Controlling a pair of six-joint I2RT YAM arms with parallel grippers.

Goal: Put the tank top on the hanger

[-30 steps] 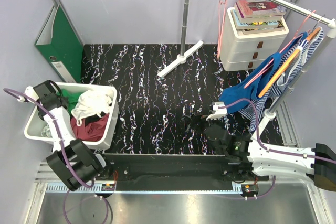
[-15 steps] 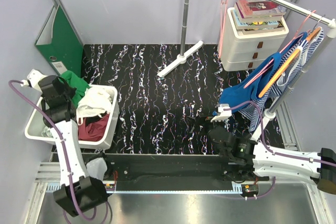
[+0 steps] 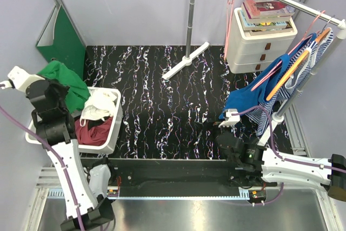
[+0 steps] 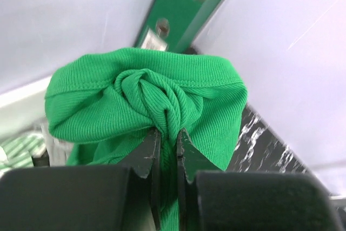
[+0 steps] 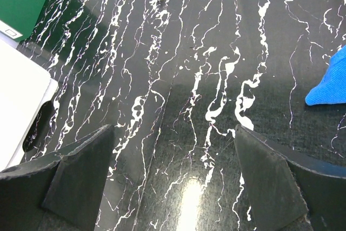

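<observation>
Tank top [image 4: 141,98] bunched in narrow pinch of left hand [image 4: 165,134], length down toward white bin [image 3: 114,127]; right hand [image 5: 173,136] wide

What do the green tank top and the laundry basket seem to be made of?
The tank top: soft ribbed knit fabric, matte; fine ribs and a stitched hem show. The basket: probably rigid white plastic, smooth; thin even walls with rounded rim.

Green tank top [image 3: 67,79] — bunched, aloft at left; pink hanger [image 3: 231,9] hangs back-right.
</observation>
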